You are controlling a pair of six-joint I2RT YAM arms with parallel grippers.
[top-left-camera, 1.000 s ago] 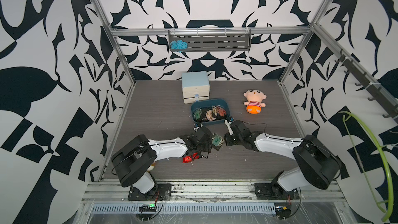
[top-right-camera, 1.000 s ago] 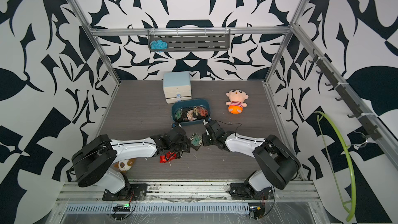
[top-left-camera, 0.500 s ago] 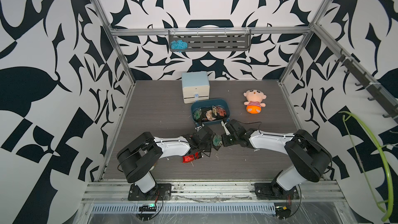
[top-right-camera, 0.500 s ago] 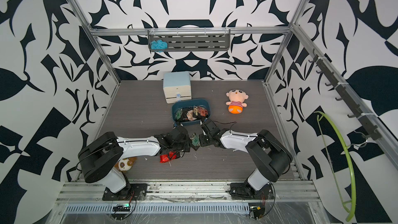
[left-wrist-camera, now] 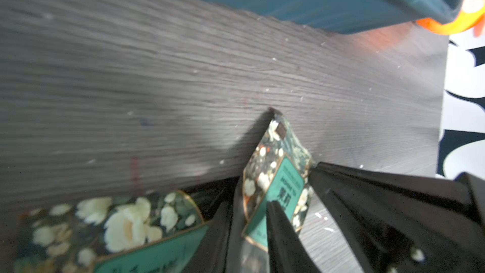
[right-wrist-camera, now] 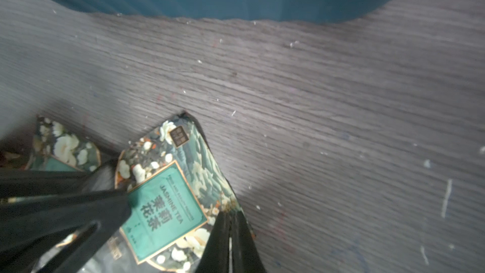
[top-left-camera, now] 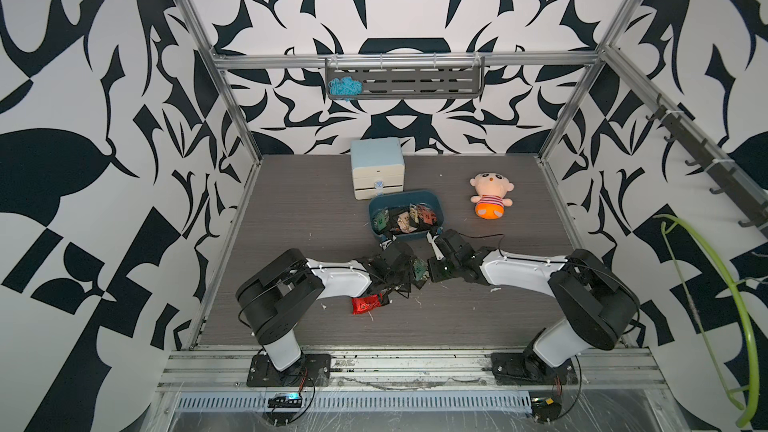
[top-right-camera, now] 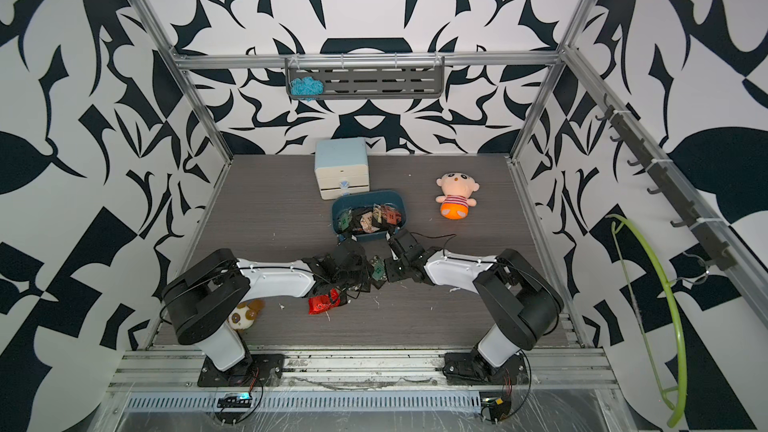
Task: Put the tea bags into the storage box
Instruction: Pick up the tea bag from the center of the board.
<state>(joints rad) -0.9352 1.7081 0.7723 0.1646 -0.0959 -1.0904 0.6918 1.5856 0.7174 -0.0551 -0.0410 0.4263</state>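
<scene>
A dark grey wood-grain bench (top-left-camera: pixel 478 309) lies inside walls of bold black-and-white pattern. Towards its back, the shallow teal-blue plastic storage box (top-left-camera: pixel 441 214) holds a heap of foil tea bags (top-left-camera: pixel 405 218). Just in front of the box and outside it, a black foil sachet (right-wrist-camera: pixel 162 206) with white flowers and a teal-green label stands tilted between the two arms. The right gripper (right-wrist-camera: pixel 231 215) has its jaws pressed together on the sachet's edge. The left gripper (left-wrist-camera: pixel 249 206) has its jaws narrowly apart on either side of the same sachet; whether they pinch it cannot be told. A second flowered sachet (left-wrist-camera: pixel 118 227) lies beside the left gripper. A shiny red sachet (top-left-camera: pixel 365 304) lies on the bench by the left arm.
</scene>
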